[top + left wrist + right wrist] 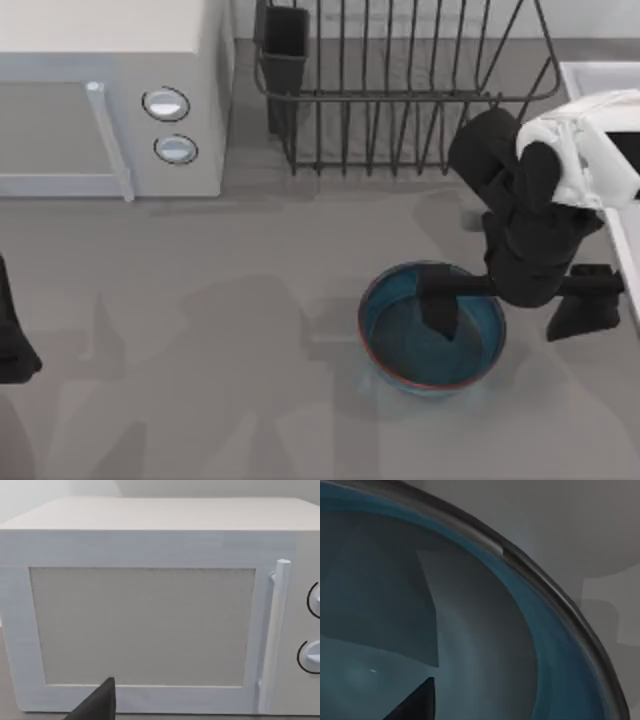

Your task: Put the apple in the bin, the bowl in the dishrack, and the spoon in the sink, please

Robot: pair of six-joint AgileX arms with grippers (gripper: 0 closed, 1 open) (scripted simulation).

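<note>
The right pincer hangs over the bowl, one finger inside it and one outside past the rim, spread apart and gripping nothing. The bowl sits on the desk just in front of the dishrack. The left arm is parked at the desk's left edge.

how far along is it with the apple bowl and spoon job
Nothing can be confirmed done: the dark grey wire dishrack holds no bowl, and neither the apple nor the spoon can be judged from these views. In hand: the right gripper is at the round blue-teal glazed bowl on the grey table, one finger inside its rim. Left: lifting the bowl into the rack. The left arm is parked at the table's left edge.
</note>
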